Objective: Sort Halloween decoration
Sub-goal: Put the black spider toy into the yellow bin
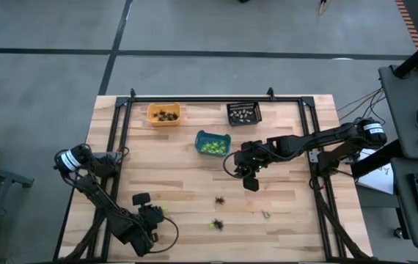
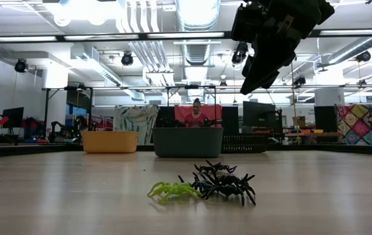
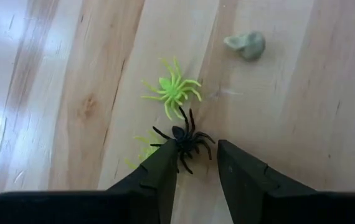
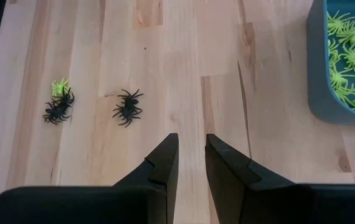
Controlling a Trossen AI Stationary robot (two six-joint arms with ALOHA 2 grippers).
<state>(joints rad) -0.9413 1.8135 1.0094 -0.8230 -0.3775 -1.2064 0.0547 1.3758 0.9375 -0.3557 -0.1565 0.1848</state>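
In the left wrist view a black spider (image 3: 187,140) lies on the wood at my left gripper's (image 3: 196,152) open fingertips. A lime green spider (image 3: 174,93) lies just beyond it, and another green one (image 3: 141,146) is partly hidden by one finger. My left gripper (image 1: 154,218) points down near the table's near left corner. My right gripper (image 1: 251,178) hangs above mid-table, open by a narrow gap with nothing in it (image 4: 192,146). Below it lie a lone black spider (image 4: 127,106) and a green-and-black pair (image 4: 58,102). My left gripper comes down on the black spider from above, slanting. One fingertip (image 3: 168,155) overlaps the spider's legs (image 3: 179,148) and the other stands just beside it. Whether either finger touches it I cannot tell. The spider lies flat on the table.
An orange bin (image 1: 163,114) and a black bin (image 1: 243,112) stand along the far edge, and a teal bin (image 1: 213,143) with green spiders stands nearer the middle. A pale grey lump lies near right. A grey lump (image 3: 247,45) lies beyond the left gripper.
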